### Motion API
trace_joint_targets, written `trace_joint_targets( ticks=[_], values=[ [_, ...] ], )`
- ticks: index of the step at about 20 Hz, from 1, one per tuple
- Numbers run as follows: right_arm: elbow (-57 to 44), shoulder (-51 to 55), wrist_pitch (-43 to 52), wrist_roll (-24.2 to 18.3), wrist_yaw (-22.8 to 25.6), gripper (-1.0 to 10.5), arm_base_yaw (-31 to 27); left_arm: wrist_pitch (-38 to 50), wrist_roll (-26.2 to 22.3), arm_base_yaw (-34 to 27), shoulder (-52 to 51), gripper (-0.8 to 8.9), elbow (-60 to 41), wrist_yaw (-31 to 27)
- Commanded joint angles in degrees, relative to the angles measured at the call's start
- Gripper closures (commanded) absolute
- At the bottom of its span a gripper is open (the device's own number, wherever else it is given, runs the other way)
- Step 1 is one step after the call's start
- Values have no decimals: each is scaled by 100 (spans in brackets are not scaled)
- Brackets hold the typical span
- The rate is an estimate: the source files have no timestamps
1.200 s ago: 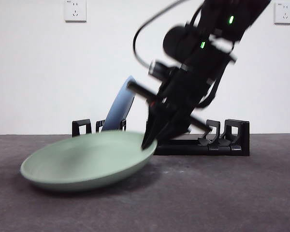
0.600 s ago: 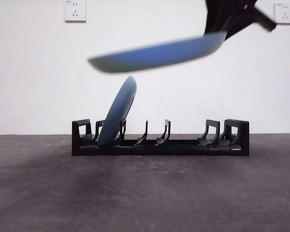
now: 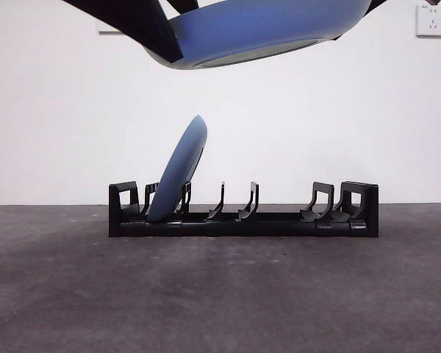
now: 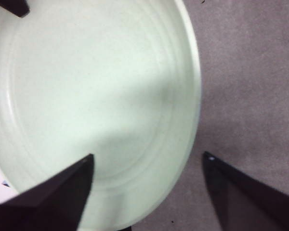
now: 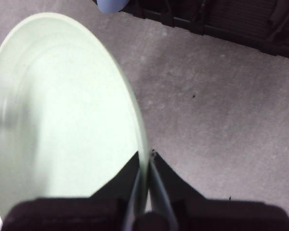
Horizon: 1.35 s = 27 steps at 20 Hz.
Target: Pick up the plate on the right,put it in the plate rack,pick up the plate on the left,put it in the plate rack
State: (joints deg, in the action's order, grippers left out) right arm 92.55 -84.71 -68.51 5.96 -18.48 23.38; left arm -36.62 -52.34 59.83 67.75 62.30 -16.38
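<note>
Green plate [image 5: 62, 110] in right gripper [image 5: 147, 168]; blue plate [image 3: 178, 176] racked.

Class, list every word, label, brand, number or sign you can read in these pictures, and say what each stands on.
None can be read.
Green plate, held in the right tool: plain.
Blue plate in the plate rack: no label shows.
Wall socket: any marking is too small to read.

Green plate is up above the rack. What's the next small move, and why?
Probably close the left gripper on the green plate: its open jaws straddle the plate's rim, while the right gripper is clamped on another edge, high above the plate rack, whose left end holds the blue plate.
</note>
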Motion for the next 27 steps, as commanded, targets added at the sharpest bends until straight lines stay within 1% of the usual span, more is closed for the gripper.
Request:
trace_joint_targets(
  ticks=[1, 2, 5, 9, 10, 12, 19, 23, 25, 27],
  values=[
    [68, 24, -9, -39, -59, 958, 17, 44, 138, 24, 9, 667, 17, -11],
    [70, 24, -9, -39, -61, 958, 17, 31, 164, 22, 9, 697, 17, -11],
    [70, 24, -7, -39, -68, 958, 17, 17, 238, 22, 9, 697, 17, 11],
    [70, 24, -11, -39, -109, 958, 17, 4, 378, 22, 9, 703, 17, 297],
    [70, 24, -15, -39, -109, 958, 17, 0, 413, 22, 9, 734, 17, 332],
    [70, 24, -28, -39, -111, 958, 17, -13, 428, 22, 9, 826, 17, 328],
    [70, 24, -33, -39, -109, 958, 17, -114, 428, 22, 9, 822, 17, 332],
    [70, 24, -33, -42, -107, 957, 17, -238, 428, 22, 9, 822, 17, 540],
    [70, 24, -28, -42, -107, 930, 17, -273, 431, 22, 9, 822, 17, 638],
    [72, 24, -9, -70, -109, 852, 17, -284, 435, 24, 9, 822, 17, 651]
  ],
)
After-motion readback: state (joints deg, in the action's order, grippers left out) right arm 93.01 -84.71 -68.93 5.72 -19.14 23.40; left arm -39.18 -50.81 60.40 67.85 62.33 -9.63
